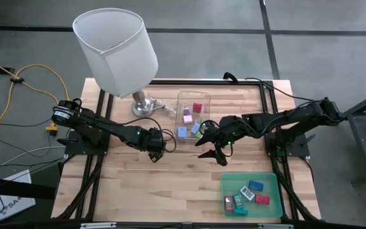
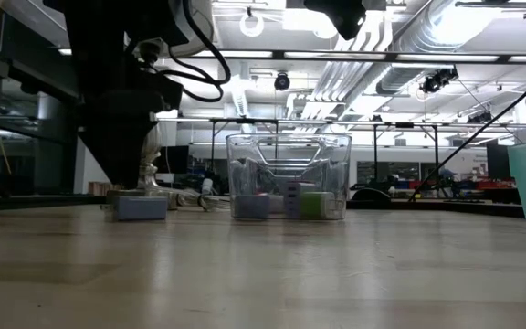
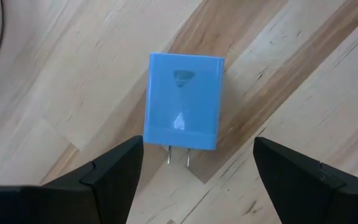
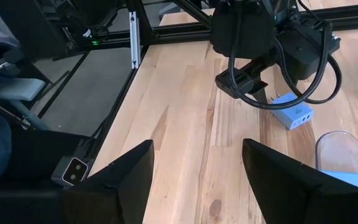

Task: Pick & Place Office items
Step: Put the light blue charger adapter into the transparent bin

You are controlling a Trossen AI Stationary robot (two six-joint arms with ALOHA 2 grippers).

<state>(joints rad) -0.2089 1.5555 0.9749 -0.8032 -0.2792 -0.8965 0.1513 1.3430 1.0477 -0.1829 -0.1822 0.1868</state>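
No readable writing shows on any piece; the blue charger (image 3: 183, 101) bears only a faint mark, and the tray items carry labels too small to read.

The charger lies flat on the table (image 1: 170, 184), two metal prongs showing, just ahead of the left gripper (image 3: 194, 165), whose fingers are spread wide and not touching it. In the right wrist view the same charger (image 4: 294, 112) sits under the left arm's wrist.

The right gripper (image 1: 216, 152) hovers beside the clear box (image 1: 202, 97), fingers parted, holding nothing.

About six pieces lie in the box: red (image 1: 197, 107), pink (image 1: 187, 117), green, light blue (image 1: 182, 132) and others partly hidden. The green tray (image 1: 269, 181) holds about five pieces.

A lamp (image 1: 116, 48) stands at the table's rear-left, its shade hiding part of the table.
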